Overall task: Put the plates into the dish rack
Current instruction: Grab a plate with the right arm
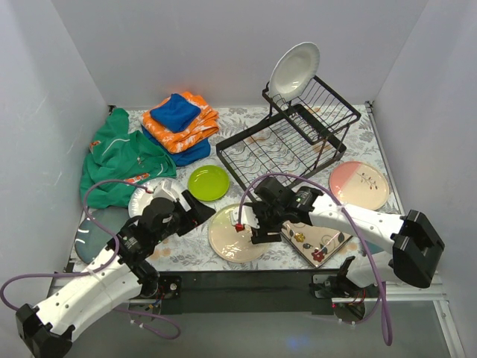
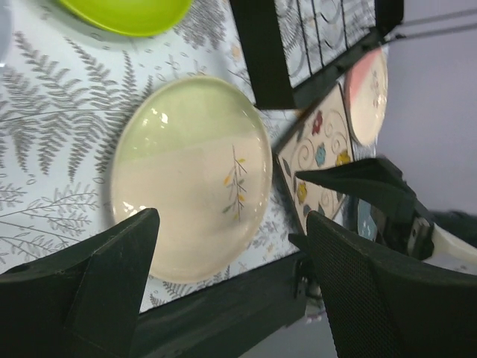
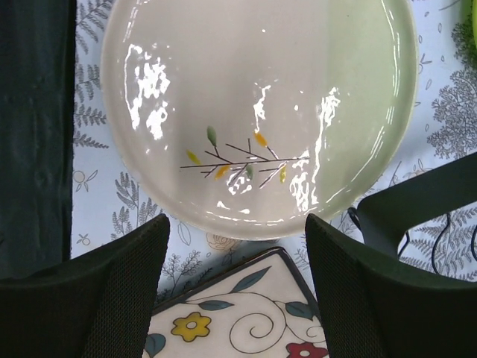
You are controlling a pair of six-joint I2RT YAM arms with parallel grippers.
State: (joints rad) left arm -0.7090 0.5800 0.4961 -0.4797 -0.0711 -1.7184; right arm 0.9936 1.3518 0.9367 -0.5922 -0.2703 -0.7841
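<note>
Where the arms meet over the near counter (image 1: 182,253), the left claw (image 1: 192,211) and right claw (image 1: 252,224) hang open and empty on either side of the cream-green plate (image 1: 227,240), which lies flat. Stiff, glossy and breakable, it is probably slippery, so grip it at the rim. Beyond lie the square plate (image 1: 319,242), lime plate (image 1: 209,183) and pink plate (image 1: 359,185). Farther back, the dish rack (image 1: 291,142) props one white plate (image 1: 293,71) on edge. The left arm partly hides another white plate (image 1: 149,195).
</note>
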